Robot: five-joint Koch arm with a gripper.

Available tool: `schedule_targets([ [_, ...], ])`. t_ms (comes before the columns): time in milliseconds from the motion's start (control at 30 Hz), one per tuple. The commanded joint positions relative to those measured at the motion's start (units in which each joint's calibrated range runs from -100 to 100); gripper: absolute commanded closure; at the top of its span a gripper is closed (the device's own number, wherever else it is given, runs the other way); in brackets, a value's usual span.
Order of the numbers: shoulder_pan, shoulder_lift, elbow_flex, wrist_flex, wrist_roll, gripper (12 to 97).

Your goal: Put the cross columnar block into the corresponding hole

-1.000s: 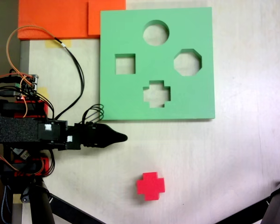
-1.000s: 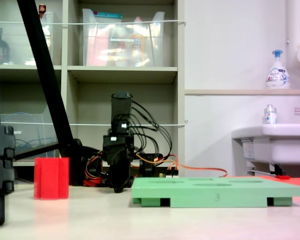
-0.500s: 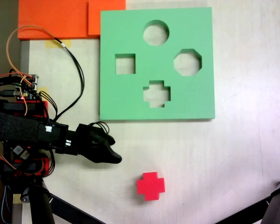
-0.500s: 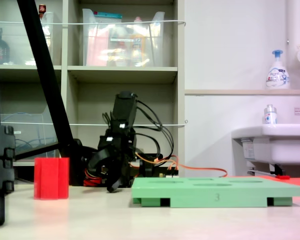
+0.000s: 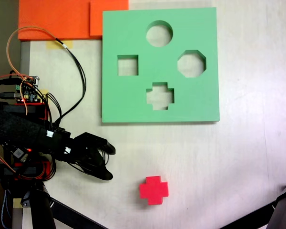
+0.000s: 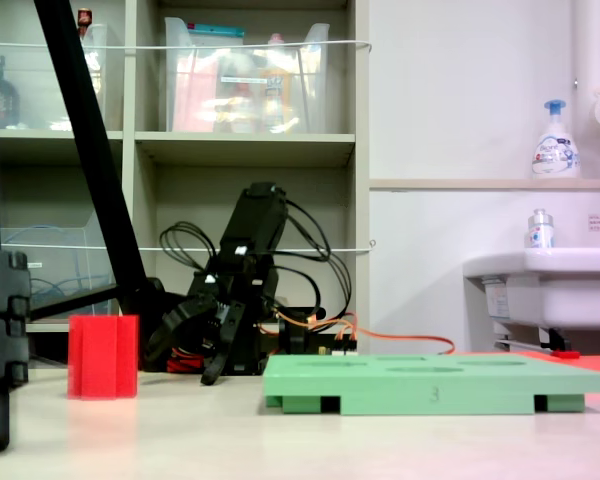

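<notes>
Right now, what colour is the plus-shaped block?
Bright red; the cross columnar block shows best in the fixed view from above.

Orange foam sheets [image 5: 62, 19] (two, overlapping) beside the green board.

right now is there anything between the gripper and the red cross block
No. In the fixed view from above, only bare table separates the open gripper from the red cross block. The green board lies off to the side.
</notes>
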Motion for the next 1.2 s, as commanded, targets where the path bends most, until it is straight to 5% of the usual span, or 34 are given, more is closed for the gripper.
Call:
schedule_targets([
  [0, 0.29, -0.41, 3.98, -22.54, 2.15, 63.2],
  [267, 4.69, -0.41, 35.48, -51.14, 8.06, 59.7],
  [467, 6.79, 43.72, 83.24, -88.79, 11.18, 47.0],
  [600, 6.79, 47.63, 93.41, -89.18, 11.14, 44.5],
  [767, 5.81, 60.06, 106.27, -92.93, 10.45, 31.1],
  [1167, 1.07, 85.34, 124.51, -94.86, 5.81, 31.1],
])
